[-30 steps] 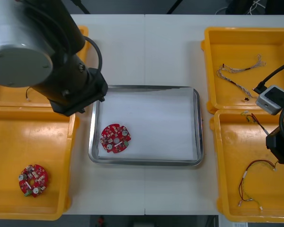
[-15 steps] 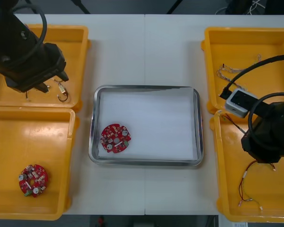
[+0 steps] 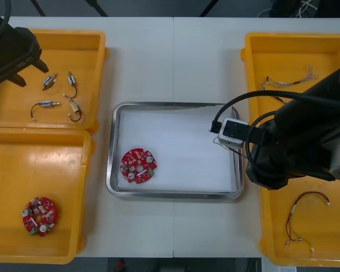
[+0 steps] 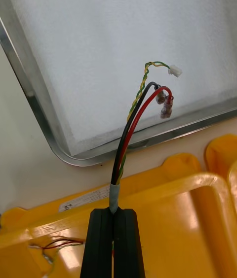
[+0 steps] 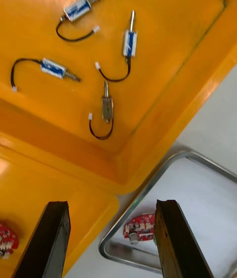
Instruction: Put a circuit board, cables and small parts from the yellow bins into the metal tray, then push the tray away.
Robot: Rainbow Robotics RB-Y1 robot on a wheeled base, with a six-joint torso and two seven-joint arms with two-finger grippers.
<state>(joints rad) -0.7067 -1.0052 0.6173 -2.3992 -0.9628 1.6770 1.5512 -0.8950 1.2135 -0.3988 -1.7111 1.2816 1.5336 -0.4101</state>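
Note:
My right gripper (image 4: 113, 211) is shut on a red and yellow cable (image 4: 132, 127) that also has a black strand. The cable's loose ends hang over the white inside of the metal tray (image 4: 44, 120) near a corner. In the front view the right arm (image 3: 289, 147) covers the tray's right rim (image 3: 236, 170). A round red circuit board (image 3: 137, 166) lies in the tray's near left part. My left gripper (image 5: 111, 204) is open above the far left yellow bin (image 3: 96, 39), beside several small metal parts (image 3: 56, 93) with short black leads.
A second red circuit board (image 3: 39, 215) lies in the near left bin. Another red and yellow cable (image 3: 303, 218) rests in the near right bin (image 3: 266, 249). Twisted pale cables (image 3: 286, 85) lie in the far right bin.
The left arm swung from the tray's left edge out over the far left bin, uncovering the small parts. The right arm moved left from the near right bin to the tray's right rim.

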